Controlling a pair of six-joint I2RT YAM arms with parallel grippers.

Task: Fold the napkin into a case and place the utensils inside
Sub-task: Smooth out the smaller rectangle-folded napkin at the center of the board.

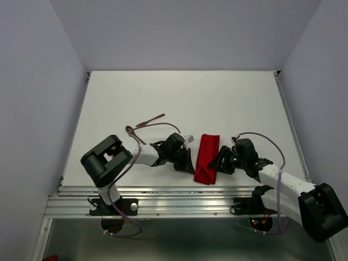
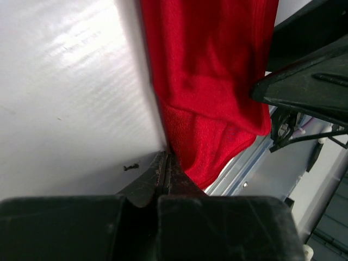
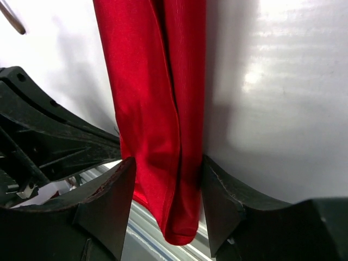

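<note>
Straddling the near end of a folded red napkin [image 3: 157,81], the right gripper [image 3: 167,163] has its two black fingers spread apart, one on each long side of the cloth. Both fingers sit right against the fabric's edges. The fabric between them lies loose and unpinched, so this claw reads as released rather than gripping.

Across from it, the left gripper [image 2: 166,160] is clenched, its two fingers pressed flat together with no gap. Their joined tip meets the left edge of the napkin near its near corner. Whether any cloth is caught between them cannot be told.

The napkin is folded into a long narrow strip with several layers showing along its length. It lies on the white table [image 1: 217,103] between the two arms, running from the near edge away toward the back. Its near end is rounded and bunched and reaches the metal rail [image 1: 163,198] along the table's front edge, slightly overhanging it in the wrist views.

From above, both arms reach inward from their bases, the left from the left and the right from the right, so that they meet at the lower part of the strip.

The utensils [image 1: 151,120], thin and dark brown, lie on the table well apart from the napkin, to the left and farther back, beyond the left arm.
</note>
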